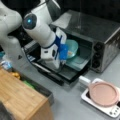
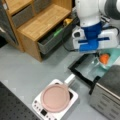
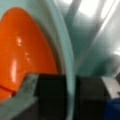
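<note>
Though tucked half inside the open toaster oven (image 1: 100, 32), easy enough to spot: teal bowl (image 1: 72, 46) sitting at the oven mouth, just above the dropped-down oven door (image 1: 67, 72), with an orange thing (image 2: 104, 58) inside it. Gripper (image 3: 71, 95) right at the near edge, fingers (image 3: 50, 92) clamped on the bowl's rim, one inside the wall and one outside.

Handling guess: looks like thin plastic, so light and a bit flexy, probably slick too. Pinching the rim seems like the only real spot to grab, no handle anywhere. Would expect it to tilt from a one-sided grip like that, and the orange thing to roll or slide around. Not fragile, by the look of it.

View differences:
- Wrist view: only place showing the rim actually running between the fingers, plus the glossy orange surface up close. Nothing of the surroundings though.
- Both front views: the oven and door, and the grey table (image 1: 65, 100) carrying a white hot plate (image 2: 37, 105) topped by a pink pan (image 2: 55, 97), well apart from the bowl. Also a wooden cabinet (image 2: 42, 22) off to the side. Contact point hidden behind the arm's blue-and-white hand there.
</note>
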